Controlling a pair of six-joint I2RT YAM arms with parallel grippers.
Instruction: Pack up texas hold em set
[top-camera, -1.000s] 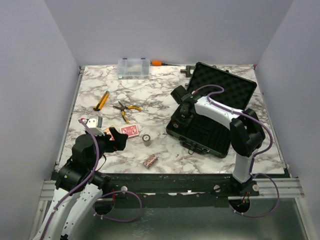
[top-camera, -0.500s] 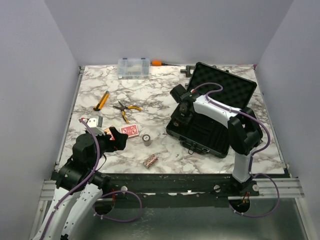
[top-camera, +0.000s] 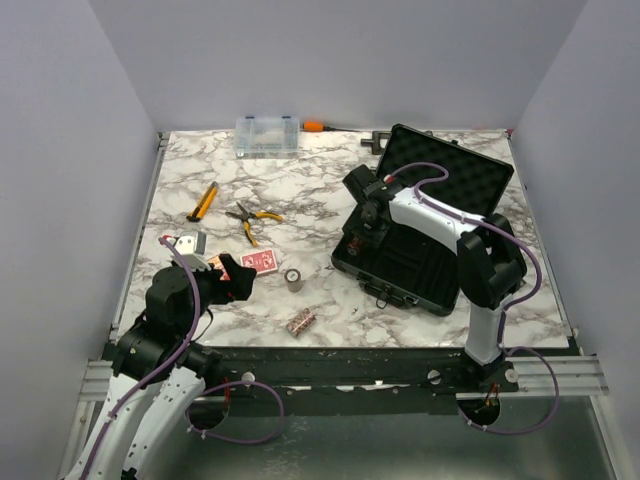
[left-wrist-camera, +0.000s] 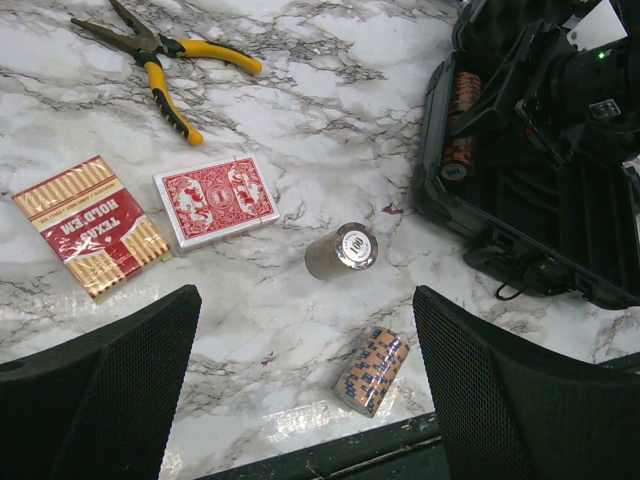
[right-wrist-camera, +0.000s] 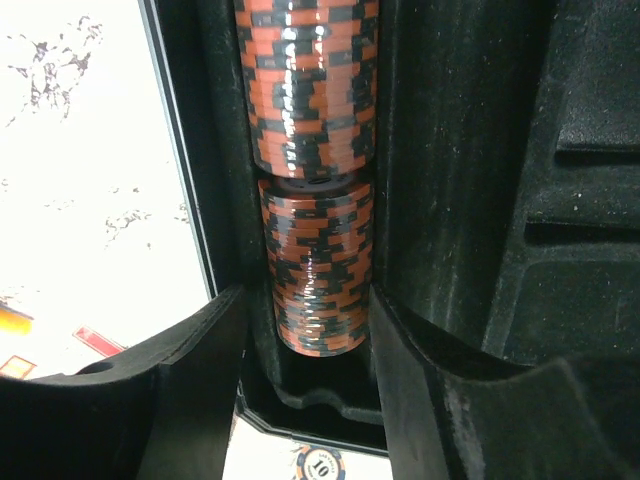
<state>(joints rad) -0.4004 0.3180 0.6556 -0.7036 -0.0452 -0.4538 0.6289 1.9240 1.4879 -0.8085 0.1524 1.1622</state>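
Right claw (right-wrist-camera: 308, 300) straddles lower chip roll (right-wrist-camera: 312, 270) in case (right-wrist-camera: 450, 150) slot, clamped or loose, can't tell | left claw (left-wrist-camera: 305, 300) wide apart, empty, left of loose roll (left-wrist-camera: 371, 357) by table (left-wrist-camera: 330, 100) front edge | slot walls tight

From above, my right pincer (top-camera: 368, 235) hides the slot along the left edge of the case (top-camera: 455, 180). On its wrist camera the upper chip roll (right-wrist-camera: 305, 85) runs off the top edge, and I can't tell whether the pincer is gripping.

Top camera: high behind me, looking down over table (top-camera: 300, 190). My left wrist camera: mid-height, angled down at near table, sharing open case (left-wrist-camera: 600, 240) with top view. My right wrist camera: close inside case, chip rolls (right-wrist-camera: 315, 270) filling frame.
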